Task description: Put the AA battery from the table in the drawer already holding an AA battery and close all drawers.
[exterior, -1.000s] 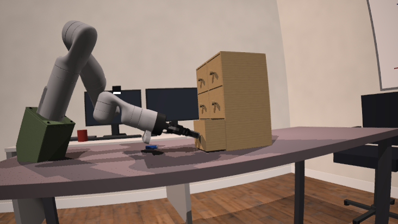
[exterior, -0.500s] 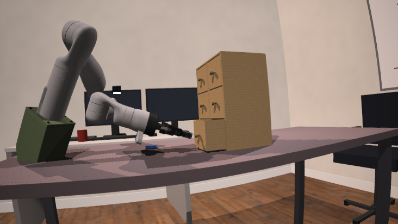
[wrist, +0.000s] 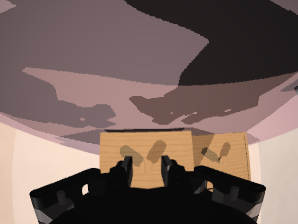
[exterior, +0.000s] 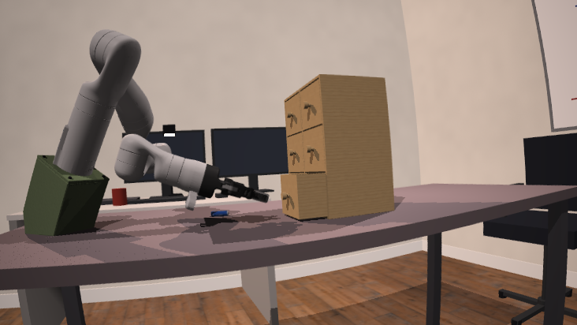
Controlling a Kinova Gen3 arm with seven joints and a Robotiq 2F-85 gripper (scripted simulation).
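Note:
The wooden chest [exterior: 339,147] stands on the table with two columns of small drawers. Its bottom drawer on the near side [exterior: 303,196] sticks out a long way from the front; the others look pushed in. My gripper [exterior: 264,197] is low over the table, pointing at that drawer's handle [exterior: 287,200] and a short way from it. In the wrist view the fingers stand partly apart with nothing between them, and the drawer's front [wrist: 147,156] with its handle shows in the gap. The blue AA battery [exterior: 220,212] lies on the table below my wrist.
A green base block [exterior: 60,197] holds the arm at the left. A red cup [exterior: 119,196] and two dark monitors [exterior: 248,151] stand on a desk behind. A black office chair [exterior: 541,226] is at the right. A small white piece [exterior: 191,200] shows under my wrist.

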